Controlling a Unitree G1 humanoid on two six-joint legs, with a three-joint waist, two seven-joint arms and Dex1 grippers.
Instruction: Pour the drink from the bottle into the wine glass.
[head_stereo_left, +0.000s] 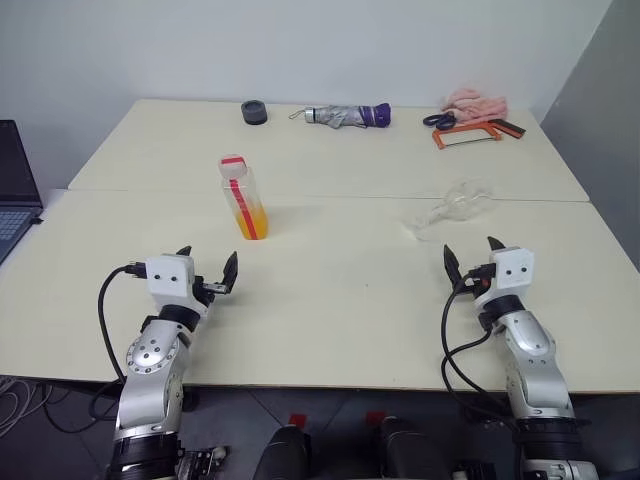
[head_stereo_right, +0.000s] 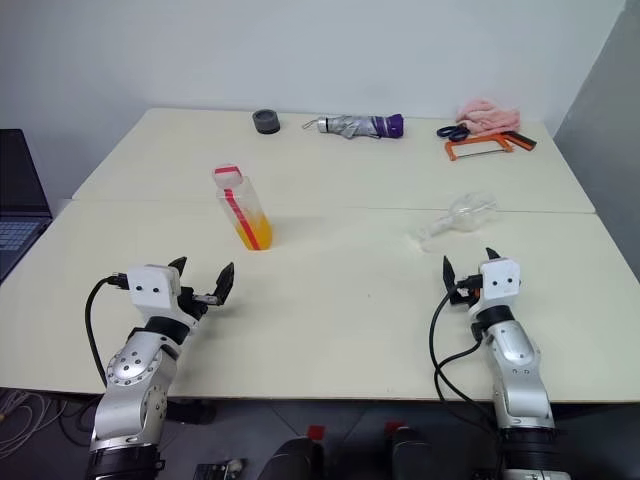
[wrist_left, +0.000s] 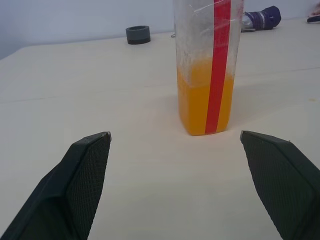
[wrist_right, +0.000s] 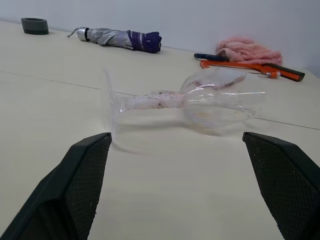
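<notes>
I have both grippers, left (head_stereo_left: 207, 268) and right (head_stereo_left: 470, 255), low over the table (head_stereo_left: 340, 300) with fingers spread wide, holding nothing. The left faces the bottle (head_stereo_left: 243, 198), which stands upright, capped, drink (wrist_left: 200, 100) filling its lower part. The right faces the glass (wrist_right: 190, 102), which lies on its side, so it needs righting first; foot toward me, bowl away to the right.

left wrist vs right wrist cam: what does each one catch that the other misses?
Left wrist alone: the upright bottle, part full of orange drink, ahead of the open left end effector.

Right wrist alone: the wine glass lying on its side, ahead of the open right end effector, plus the pink cloth and orange saw.

Both: the table, dark ring and folded umbrella.
</notes>
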